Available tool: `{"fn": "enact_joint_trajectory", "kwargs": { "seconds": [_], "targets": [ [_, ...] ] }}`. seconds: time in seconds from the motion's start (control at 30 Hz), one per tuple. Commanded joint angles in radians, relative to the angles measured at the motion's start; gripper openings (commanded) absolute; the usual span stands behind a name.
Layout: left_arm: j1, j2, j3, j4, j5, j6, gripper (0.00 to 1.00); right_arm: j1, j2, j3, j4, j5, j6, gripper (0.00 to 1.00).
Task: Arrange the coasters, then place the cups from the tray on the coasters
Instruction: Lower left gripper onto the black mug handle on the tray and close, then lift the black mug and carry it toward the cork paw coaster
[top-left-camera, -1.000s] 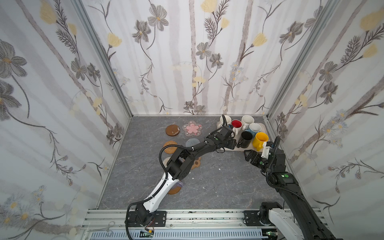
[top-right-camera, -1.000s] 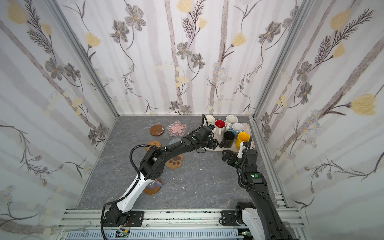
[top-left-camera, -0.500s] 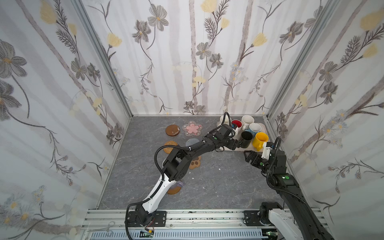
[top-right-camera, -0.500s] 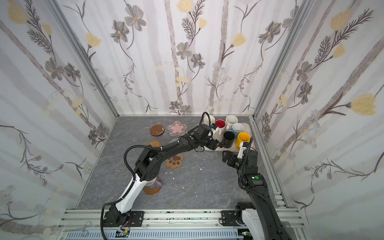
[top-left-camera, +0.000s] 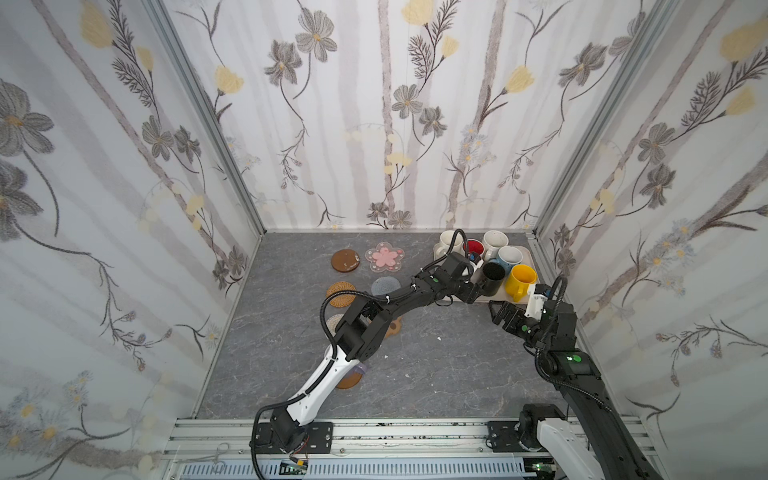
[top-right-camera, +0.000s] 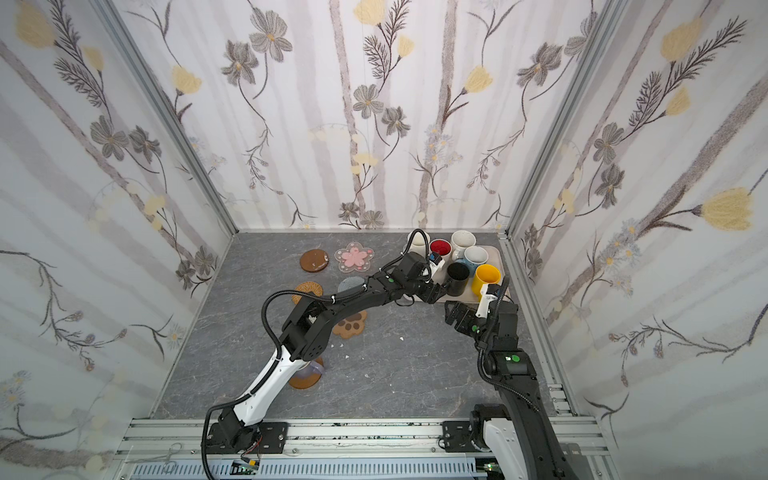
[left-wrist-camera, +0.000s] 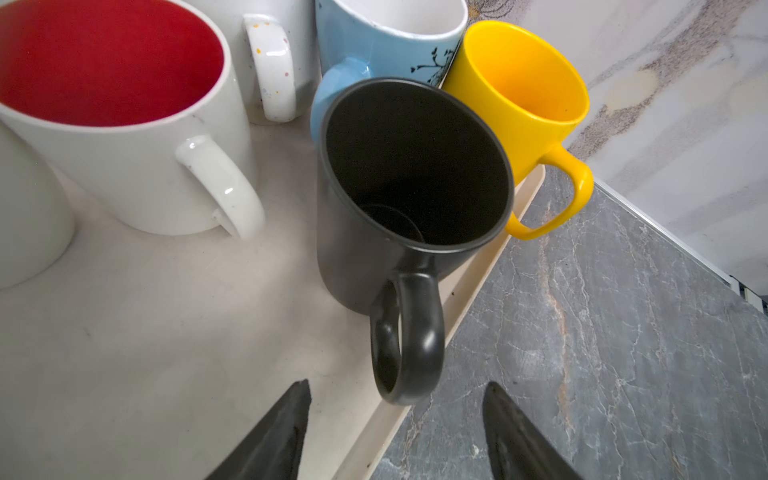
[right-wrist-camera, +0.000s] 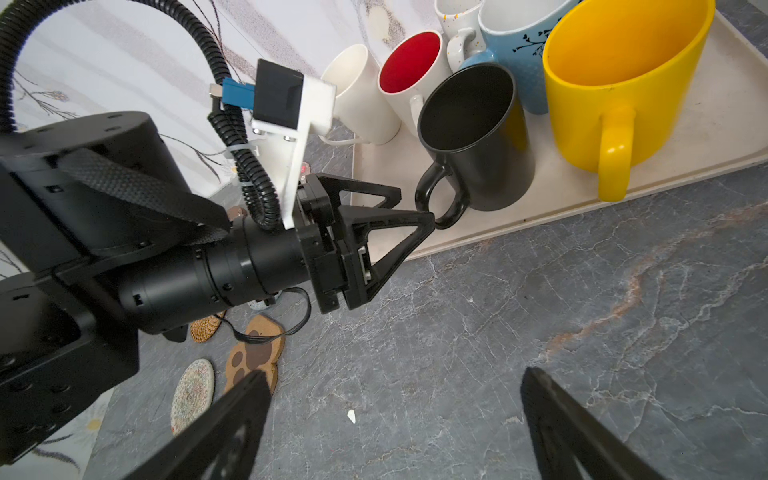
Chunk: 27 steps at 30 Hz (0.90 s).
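Note:
Six cups stand crowded on the beige tray (left-wrist-camera: 166, 332) at the back right: black (top-left-camera: 493, 274), yellow (top-left-camera: 521, 279), light blue (top-left-camera: 510, 255), red-inside (top-left-camera: 473, 248) and two cream-white (top-left-camera: 494, 241) (top-left-camera: 449, 241). My left gripper (left-wrist-camera: 397, 386) is open at the black cup's handle (left-wrist-camera: 409, 332). The handle's outer end lies just between the fingertips with a gap on each side. My right gripper (right-wrist-camera: 395, 372) hangs open over bare floor in front of the tray. A lavender cup (top-right-camera: 314, 368) sits on a brown disc coaster (top-right-camera: 305, 380), half hidden under the left arm.
Coasters lie left of the tray: brown disc (top-left-camera: 345, 261), pink flower (top-left-camera: 384, 258), grey-blue round (top-left-camera: 385, 286), orange rattan (top-left-camera: 341, 293), pale woven (right-wrist-camera: 193, 392), tan paw (top-right-camera: 350, 324). The left arm stretches over them. Flowered walls close in on three sides.
My left gripper has slid along the tray's front towards the right, from near the red-inside cup to the black cup's handle. The right arm has barely moved.

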Motion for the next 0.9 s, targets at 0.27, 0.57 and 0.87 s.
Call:
{"fn": "enact_joint_trajectory", "kwargs": {
  "seconds": [0.27, 0.57, 0.87],
  "targets": [
    [-0.001, 0.090, 0.124, 0.022, -0.042, 0.004, 0.53, -0.034, 0.004, -0.007, 0.028, -0.042, -0.021, 0.95],
    [-0.007, 0.131, 0.177, 0.023, -0.039, 0.006, 0.35, -0.070, 0.016, -0.001, 0.036, -0.081, -0.027, 0.95],
    [-0.012, 0.123, 0.180, 0.023, -0.076, 0.028, 0.18, -0.076, 0.014, -0.005, 0.039, -0.092, -0.027, 0.95]
  ]
}}
